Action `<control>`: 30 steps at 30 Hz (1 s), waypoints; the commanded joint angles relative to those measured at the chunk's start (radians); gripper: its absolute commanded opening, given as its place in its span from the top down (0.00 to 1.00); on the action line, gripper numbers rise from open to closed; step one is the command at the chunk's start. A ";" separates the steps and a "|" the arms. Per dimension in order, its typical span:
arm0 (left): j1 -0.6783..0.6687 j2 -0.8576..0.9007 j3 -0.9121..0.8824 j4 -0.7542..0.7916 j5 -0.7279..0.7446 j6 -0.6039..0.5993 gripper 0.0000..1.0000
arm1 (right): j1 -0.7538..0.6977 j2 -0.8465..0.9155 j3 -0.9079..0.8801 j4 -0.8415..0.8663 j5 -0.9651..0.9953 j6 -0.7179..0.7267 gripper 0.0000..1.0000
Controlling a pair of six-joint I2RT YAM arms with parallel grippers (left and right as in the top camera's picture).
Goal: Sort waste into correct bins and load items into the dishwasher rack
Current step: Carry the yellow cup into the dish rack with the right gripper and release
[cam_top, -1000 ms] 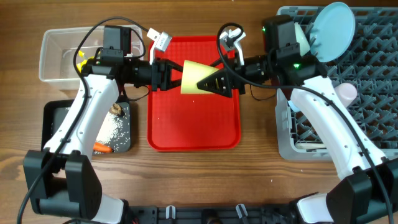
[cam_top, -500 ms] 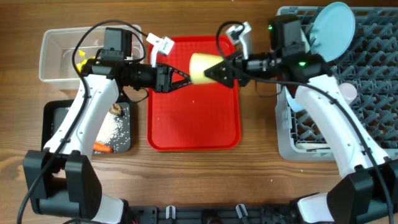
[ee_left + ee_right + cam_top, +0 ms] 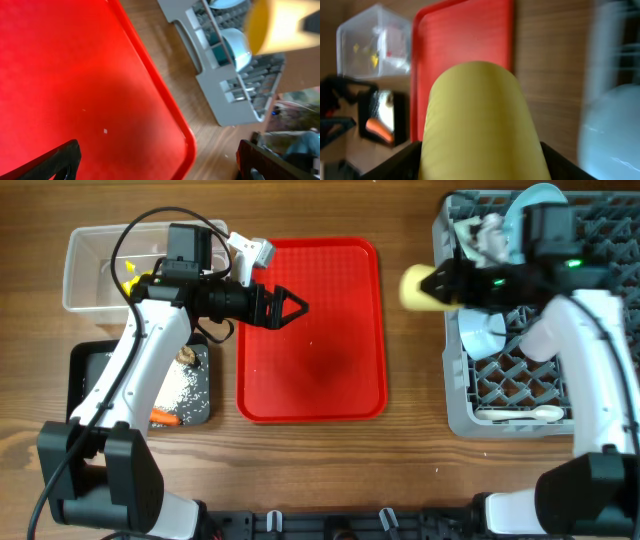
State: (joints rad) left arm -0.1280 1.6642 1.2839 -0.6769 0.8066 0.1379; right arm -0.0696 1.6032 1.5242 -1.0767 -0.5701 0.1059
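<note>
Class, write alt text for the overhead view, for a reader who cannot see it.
The right gripper holds a yellow cup beside the left edge of the grey dish rack. The left gripper hangs open and empty above a red tray, with a clear tub and black tray farther left.

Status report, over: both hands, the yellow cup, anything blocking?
Left hand open, empty, over red tray. Right hand shut on yellow cup, at left edge of rack, not yet set down. Blue bowl in rack close by.

Even, bright overhead light; soft shadow on the red tray point(image 3: 310, 370); both wrist views blurred, the yellow cup point(image 3: 480, 125) out of focus.
</note>
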 commanded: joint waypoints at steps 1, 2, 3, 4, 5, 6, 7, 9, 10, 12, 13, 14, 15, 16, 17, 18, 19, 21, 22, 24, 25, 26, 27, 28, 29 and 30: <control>0.001 -0.008 0.011 0.004 -0.046 0.012 0.00 | -0.089 -0.037 0.159 -0.130 0.180 -0.002 0.35; 0.001 -0.008 0.011 0.004 -0.046 0.012 0.00 | -0.117 -0.038 0.193 -0.184 0.233 0.000 0.35; 0.001 -0.008 0.011 0.004 -0.046 0.012 0.00 | -0.143 -0.038 0.217 -0.235 0.293 0.004 0.35; 0.001 -0.008 0.011 0.004 -0.046 0.012 0.00 | -0.160 -0.038 0.230 -0.274 0.359 0.026 0.36; 0.001 -0.008 0.011 0.004 -0.046 0.012 0.00 | -0.175 -0.038 0.235 -0.307 0.435 0.057 0.35; 0.001 -0.008 0.011 0.004 -0.046 0.012 0.00 | -0.194 -0.038 0.235 -0.345 0.519 0.089 0.35; 0.001 -0.008 0.011 0.004 -0.046 0.012 0.00 | -0.213 -0.036 0.235 -0.380 0.581 0.117 0.35; 0.001 -0.008 0.011 0.004 -0.046 0.012 0.00 | -0.235 -0.035 0.235 -0.426 0.623 0.141 0.35; 0.001 -0.008 0.011 0.004 -0.046 0.012 0.00 | -0.243 -0.035 0.235 -0.438 0.647 0.159 0.35; 0.001 -0.008 0.011 0.004 -0.046 0.012 0.00 | -0.256 -0.035 0.234 -0.459 0.695 0.194 0.35; 0.001 -0.008 0.011 0.004 -0.046 0.012 0.00 | -0.259 -0.035 0.232 -0.462 0.697 0.195 0.35; 0.001 -0.008 0.011 0.004 -0.046 0.012 0.00 | -0.262 -0.035 0.227 -0.462 0.698 0.204 0.35; 0.001 -0.008 0.011 0.004 -0.046 0.012 0.00 | -0.264 -0.035 0.219 -0.462 0.698 0.210 0.35; 0.001 -0.008 0.011 0.004 -0.046 0.012 0.00 | -0.265 -0.035 0.201 -0.457 0.699 0.212 0.35; 0.001 -0.008 0.011 0.004 -0.046 0.012 0.00 | -0.265 -0.035 0.183 -0.453 0.705 0.213 0.35; 0.001 -0.008 0.011 0.004 -0.046 0.012 0.00 | -0.267 -0.035 0.152 -0.450 0.723 0.222 0.34; 0.001 -0.008 0.011 0.004 -0.046 0.012 0.00 | -0.268 -0.034 0.135 -0.449 0.739 0.235 0.34; 0.001 -0.008 0.011 0.004 -0.046 0.012 0.00 | -0.275 -0.034 0.072 -0.431 0.775 0.255 0.34; 0.001 -0.008 0.011 0.004 -0.046 0.012 0.00 | -0.285 -0.034 0.045 -0.417 0.776 0.258 0.34; 0.001 -0.008 0.011 0.004 -0.046 0.012 0.00 | -0.312 -0.034 -0.002 -0.394 0.776 0.260 0.34; 0.001 -0.008 0.011 0.004 -0.046 0.012 0.00 | -0.331 -0.034 -0.024 -0.381 0.776 0.260 0.34; 0.001 -0.008 0.011 0.004 -0.046 0.012 0.00 | -0.349 -0.034 -0.043 -0.367 0.771 0.260 0.34; 0.001 -0.008 0.011 0.004 -0.046 0.012 0.00 | -0.370 -0.034 -0.063 -0.344 0.756 0.259 0.34; 0.001 -0.008 0.011 0.004 -0.046 0.012 0.00 | -0.379 -0.034 -0.074 -0.328 0.752 0.258 0.34; 0.001 -0.008 0.011 0.004 -0.046 0.012 0.00 | -0.389 -0.034 -0.089 -0.313 0.743 0.254 0.35; 0.001 -0.008 0.011 0.004 -0.046 0.012 0.00 | -0.397 -0.034 -0.107 -0.299 0.720 0.237 0.35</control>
State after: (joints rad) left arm -0.1280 1.6642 1.2839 -0.6735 0.7658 0.1379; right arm -0.4416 1.5772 1.4555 -1.3994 0.1692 0.3450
